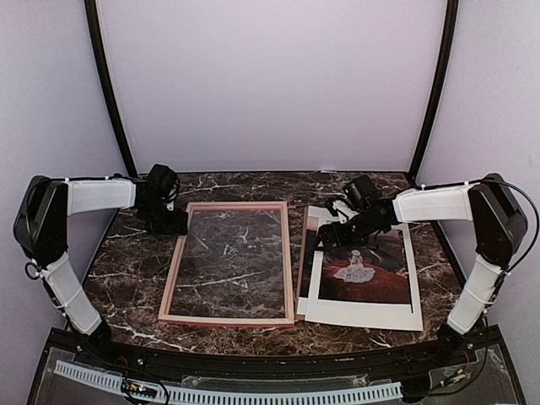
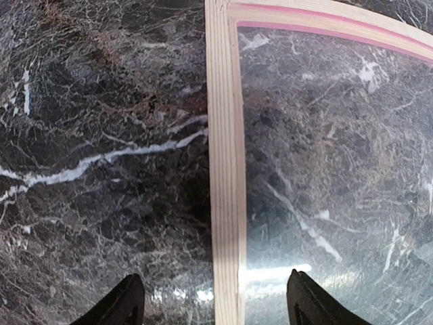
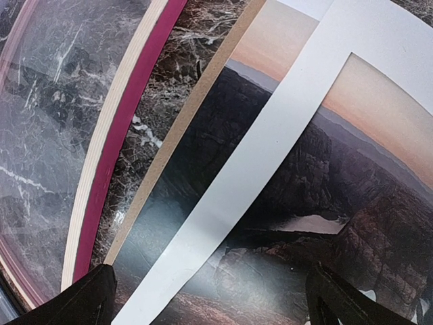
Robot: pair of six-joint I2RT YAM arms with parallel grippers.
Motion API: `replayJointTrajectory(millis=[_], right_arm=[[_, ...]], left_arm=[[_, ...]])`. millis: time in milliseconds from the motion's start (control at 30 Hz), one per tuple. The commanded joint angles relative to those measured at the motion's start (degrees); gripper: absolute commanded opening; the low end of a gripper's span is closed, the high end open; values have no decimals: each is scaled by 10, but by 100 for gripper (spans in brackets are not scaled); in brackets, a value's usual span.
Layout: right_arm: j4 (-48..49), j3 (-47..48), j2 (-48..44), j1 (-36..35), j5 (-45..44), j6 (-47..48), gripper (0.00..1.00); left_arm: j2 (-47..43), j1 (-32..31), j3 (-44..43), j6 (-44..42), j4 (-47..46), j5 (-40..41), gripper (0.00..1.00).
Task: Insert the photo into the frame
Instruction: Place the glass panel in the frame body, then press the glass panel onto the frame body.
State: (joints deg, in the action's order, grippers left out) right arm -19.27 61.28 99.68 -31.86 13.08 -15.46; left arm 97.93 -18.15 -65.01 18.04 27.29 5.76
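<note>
photo (image 1: 364,268): flat, long axis 12–6, under skewed white mat (image 3: 250,169), apparently on brown backing (image 3: 181,139) | frame (image 1: 229,263): just beside, at its 9 o'clock | right gripper (image 3: 213,299): nearer, over photo's 11 o'clock corner, jaws wide, empty | left gripper (image 2: 213,306): parted, empty, astride frame's left rail

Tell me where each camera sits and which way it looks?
Top external: fixed above and behind, looking down on the table, frame and photo; left arm and right arm show.
Left wrist: on the left arm, facing down at the frame's side rail; left fingers open at bottom.
Right wrist: on the right arm, facing down at photo and white mat; right fingers at bottom.
Shared: both wrist views catch the frame.
</note>
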Motion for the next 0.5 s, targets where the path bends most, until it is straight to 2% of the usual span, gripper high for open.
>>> replayJointTrajectory(millis=[0,167,467], right_arm=[[15,-2,-18,-3,4,5,99],[17,-6,-19,-3,4,6,99],[24,-9,-12,-3,11,2,99]], left_arm=[[33,6,-34,-14,-5,28,74],[68,7,-53,-14,-1,52,73],[81,7,-40,-12,-8,65,71]])
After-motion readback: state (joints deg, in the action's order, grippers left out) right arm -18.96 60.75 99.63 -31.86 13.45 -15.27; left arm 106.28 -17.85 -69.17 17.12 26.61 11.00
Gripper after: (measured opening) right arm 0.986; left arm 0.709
